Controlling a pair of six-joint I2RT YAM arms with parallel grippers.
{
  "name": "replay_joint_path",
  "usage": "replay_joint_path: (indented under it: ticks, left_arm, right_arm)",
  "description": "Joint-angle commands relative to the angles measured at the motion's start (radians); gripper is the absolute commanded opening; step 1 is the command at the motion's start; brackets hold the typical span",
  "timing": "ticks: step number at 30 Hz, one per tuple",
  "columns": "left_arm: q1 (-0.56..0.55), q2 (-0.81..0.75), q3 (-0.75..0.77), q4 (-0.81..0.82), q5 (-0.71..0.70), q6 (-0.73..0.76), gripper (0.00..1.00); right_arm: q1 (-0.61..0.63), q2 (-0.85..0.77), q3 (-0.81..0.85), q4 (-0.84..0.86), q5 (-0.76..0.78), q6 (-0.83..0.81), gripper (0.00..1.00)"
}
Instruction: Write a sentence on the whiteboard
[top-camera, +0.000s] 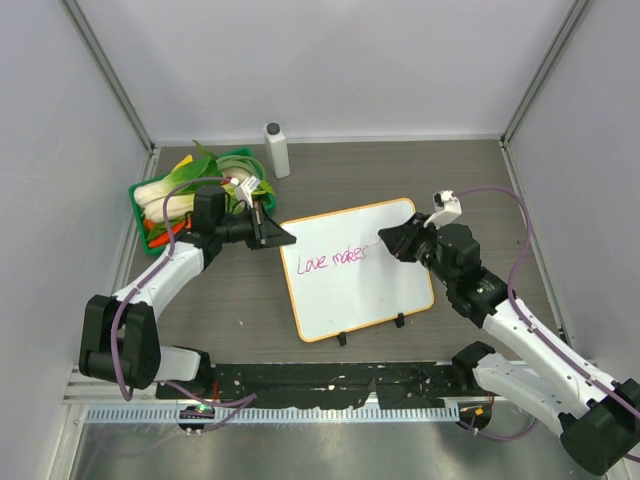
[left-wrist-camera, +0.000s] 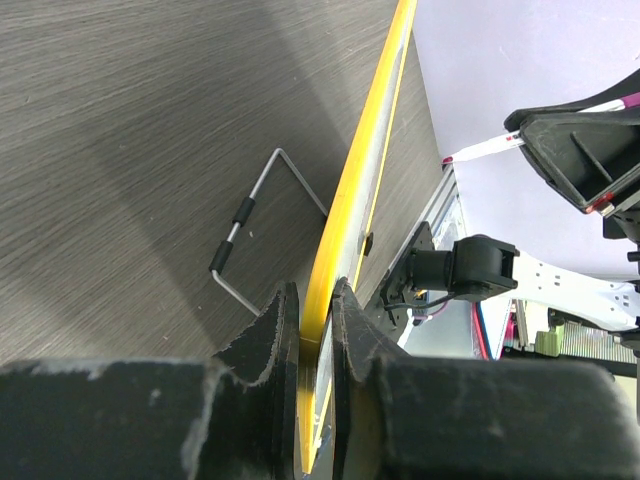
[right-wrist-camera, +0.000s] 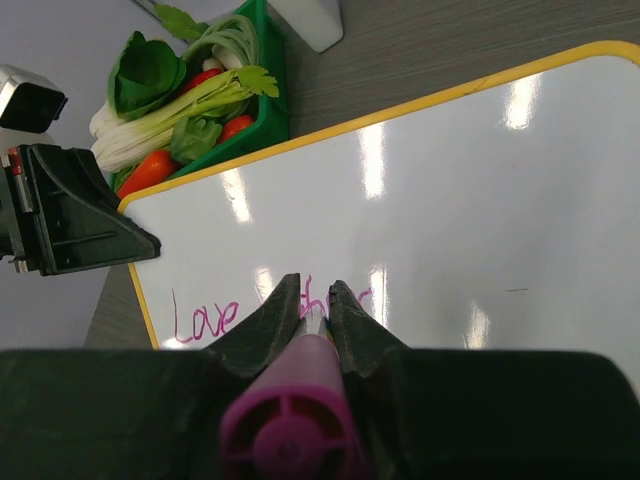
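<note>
The whiteboard (top-camera: 360, 295), white with a thin orange frame, lies tilted in the middle of the table. The sentence (top-camera: 333, 260) reads "Love makes" in pink cursive across its upper left. My left gripper (top-camera: 285, 238) is shut on the board's far left corner; in the left wrist view the yellow-orange edge (left-wrist-camera: 350, 190) runs between the fingers of this gripper (left-wrist-camera: 315, 295). My right gripper (top-camera: 385, 243) is shut on a pink marker (right-wrist-camera: 295, 400), tip at the end of "makes". In the right wrist view the gripper (right-wrist-camera: 315, 300) hides part of the sentence (right-wrist-camera: 205, 320).
A green tray (top-camera: 140, 195) of vegetables stands at the back left, close behind the left gripper. A grey-capped white bottle (top-camera: 277, 150) stands by the back wall. The board's wire stand (left-wrist-camera: 250, 215) rests on the table. Booth walls close in left, right and back.
</note>
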Motion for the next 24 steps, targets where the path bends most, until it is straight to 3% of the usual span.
replay_joint_path:
  ticks: [1, 24]
  left_arm:
    - [-0.016, 0.020, -0.009, -0.098, -0.149, 0.096, 0.00]
    - [-0.014, 0.009, -0.012, -0.097, -0.163, 0.096, 0.00]
  right_arm:
    - [-0.028, -0.010, 0.047, 0.013, -0.023, 0.020, 0.01]
    - [-0.059, 0.014, 0.072, -0.023, -0.016, -0.014, 0.01]
